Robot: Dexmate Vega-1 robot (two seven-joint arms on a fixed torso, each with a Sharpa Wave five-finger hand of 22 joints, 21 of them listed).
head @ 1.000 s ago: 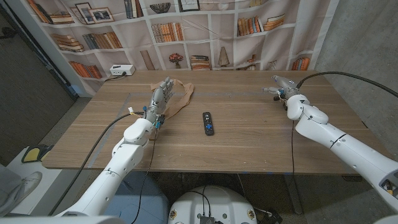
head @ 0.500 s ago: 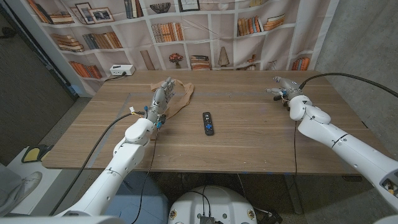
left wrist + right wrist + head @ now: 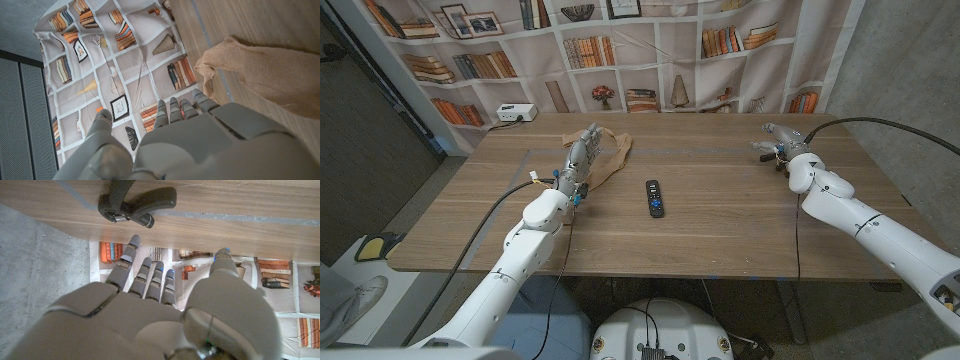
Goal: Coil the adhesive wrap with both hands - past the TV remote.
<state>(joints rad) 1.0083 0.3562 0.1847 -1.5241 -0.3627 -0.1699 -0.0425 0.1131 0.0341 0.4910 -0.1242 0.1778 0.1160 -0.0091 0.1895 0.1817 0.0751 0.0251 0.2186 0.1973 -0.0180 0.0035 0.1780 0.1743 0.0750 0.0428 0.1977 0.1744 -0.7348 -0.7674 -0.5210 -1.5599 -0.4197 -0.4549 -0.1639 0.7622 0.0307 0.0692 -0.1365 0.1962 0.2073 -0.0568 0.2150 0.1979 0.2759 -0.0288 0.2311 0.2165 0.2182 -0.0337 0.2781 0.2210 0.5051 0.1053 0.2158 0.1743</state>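
The tan adhesive wrap lies loose and crumpled on the wooden table, at the back left, beyond the black TV remote. In the left wrist view the wrap spreads just past the fingertips. My left hand stands beside the wrap's left edge, fingers straight and apart, holding nothing. My right hand hovers at the far right of the table with fingers spread, holding nothing, well away from the wrap.
A black spring clamp lies on the table near my right hand. A white box sits at the back left corner. A bookshelf-print backdrop hangs behind the table.
My right hand has drifted slightly to the right and back. My left hand has barely moved. The wrap and remote have not moved.
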